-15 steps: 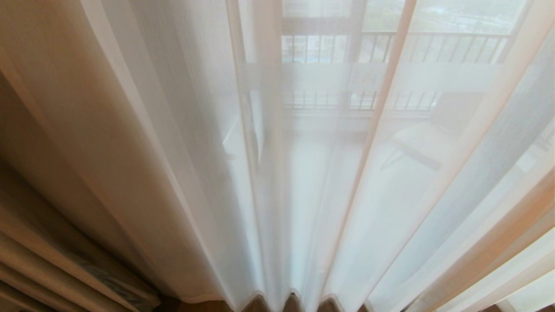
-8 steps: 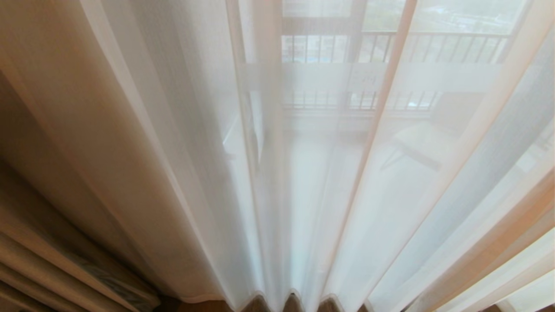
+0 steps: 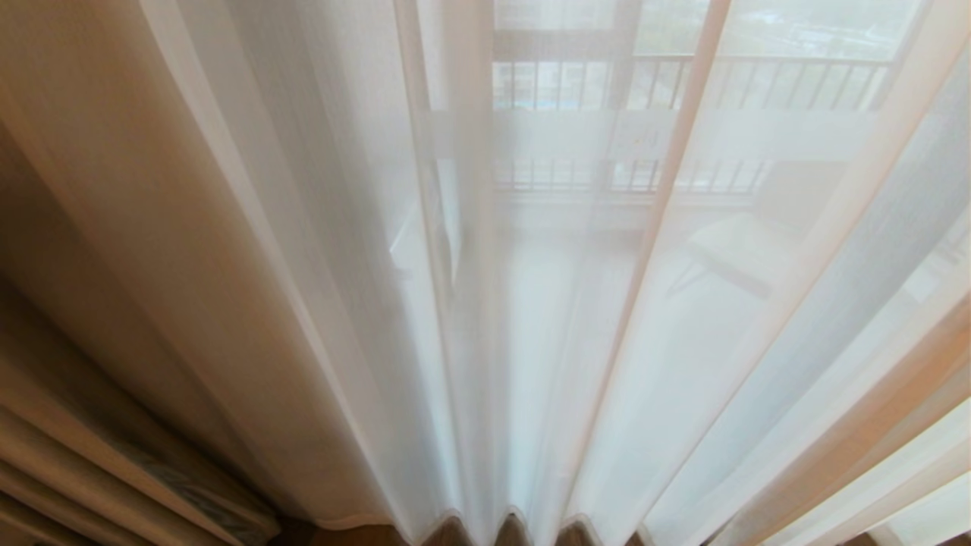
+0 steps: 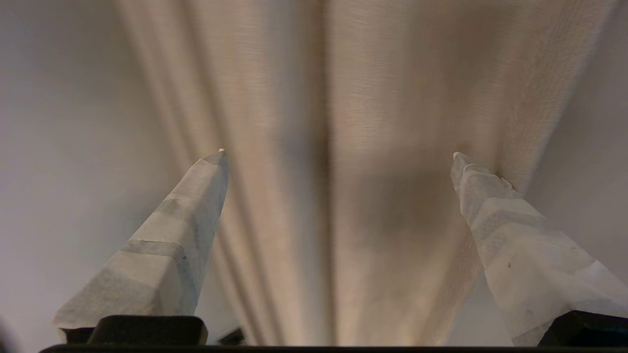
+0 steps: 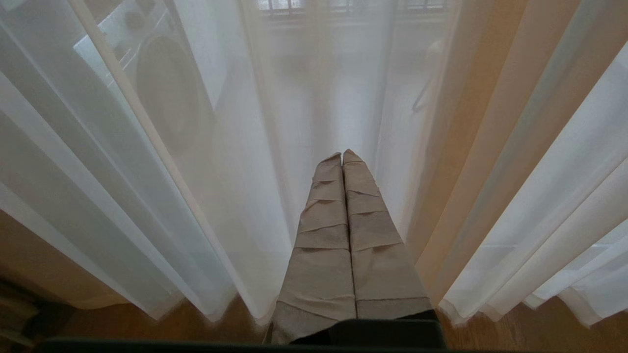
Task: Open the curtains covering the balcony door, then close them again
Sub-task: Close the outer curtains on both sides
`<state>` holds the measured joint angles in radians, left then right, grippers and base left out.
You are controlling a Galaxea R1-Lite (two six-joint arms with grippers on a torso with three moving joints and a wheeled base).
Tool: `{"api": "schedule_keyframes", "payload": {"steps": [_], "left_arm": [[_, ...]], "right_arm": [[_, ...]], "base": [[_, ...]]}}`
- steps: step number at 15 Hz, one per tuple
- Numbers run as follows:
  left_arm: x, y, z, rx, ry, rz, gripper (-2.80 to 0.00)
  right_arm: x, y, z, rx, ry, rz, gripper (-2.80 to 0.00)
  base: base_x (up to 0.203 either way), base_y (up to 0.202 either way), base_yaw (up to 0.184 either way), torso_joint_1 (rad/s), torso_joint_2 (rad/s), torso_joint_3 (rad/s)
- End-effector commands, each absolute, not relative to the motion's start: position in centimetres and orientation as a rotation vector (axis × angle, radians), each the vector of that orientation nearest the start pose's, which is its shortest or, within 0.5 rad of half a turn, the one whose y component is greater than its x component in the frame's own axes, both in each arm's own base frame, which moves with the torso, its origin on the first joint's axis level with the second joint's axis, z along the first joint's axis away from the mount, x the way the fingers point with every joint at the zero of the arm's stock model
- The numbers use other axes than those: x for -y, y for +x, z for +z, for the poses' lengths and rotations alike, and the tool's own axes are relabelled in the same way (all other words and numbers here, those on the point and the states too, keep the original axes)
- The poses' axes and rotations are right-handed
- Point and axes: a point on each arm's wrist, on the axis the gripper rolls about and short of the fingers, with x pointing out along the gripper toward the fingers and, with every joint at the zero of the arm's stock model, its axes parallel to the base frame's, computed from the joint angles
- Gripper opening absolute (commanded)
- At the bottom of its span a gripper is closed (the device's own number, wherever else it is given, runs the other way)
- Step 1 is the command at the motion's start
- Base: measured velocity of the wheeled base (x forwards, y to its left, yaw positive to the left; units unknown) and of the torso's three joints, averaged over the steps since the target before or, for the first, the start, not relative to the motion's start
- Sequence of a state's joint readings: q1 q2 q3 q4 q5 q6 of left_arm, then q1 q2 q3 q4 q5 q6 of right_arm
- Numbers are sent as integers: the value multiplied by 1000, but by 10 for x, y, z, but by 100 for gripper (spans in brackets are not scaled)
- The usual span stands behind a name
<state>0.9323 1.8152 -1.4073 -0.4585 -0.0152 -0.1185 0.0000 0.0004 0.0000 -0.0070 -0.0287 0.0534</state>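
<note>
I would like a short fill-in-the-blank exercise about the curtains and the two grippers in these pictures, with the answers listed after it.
1. The left gripper has its fingers wide ____ before the beige drape.
2. The right gripper has its fingers pressed ____.
3. The white sheers hang ____ across the balcony door.
4. In the head view, ____ gripper appears.

Answers: open; shut; drawn; neither

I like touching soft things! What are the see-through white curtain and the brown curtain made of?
The white curtain looks like thin, gauzy fabric: the balcony railing shows through it. The brown curtain looks like thicker woven cloth, matte, with a fine weave grain and no light passing through.
</note>
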Motion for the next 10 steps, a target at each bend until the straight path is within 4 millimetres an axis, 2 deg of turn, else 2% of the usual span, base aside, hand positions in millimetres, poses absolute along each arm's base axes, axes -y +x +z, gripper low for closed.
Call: {"api": "schedule_keyframes", "payload": {"steps": [1,3,10], "left_arm": [[-305,228,288,145,-73,861,0],[-311,237,285,200,-47,800,0],[-310,259,284,229,-59,721,0]], "right_arm": [[1,-23,76,8,54,-29,-280],[1,-23,76,8,54,-29,-280],[1,-23,76,8,54,-29,-280]], "base": [[0,0,0,0,0,0],[0,0,0,0,0,0],[0,0,0,0,0,0]]}}
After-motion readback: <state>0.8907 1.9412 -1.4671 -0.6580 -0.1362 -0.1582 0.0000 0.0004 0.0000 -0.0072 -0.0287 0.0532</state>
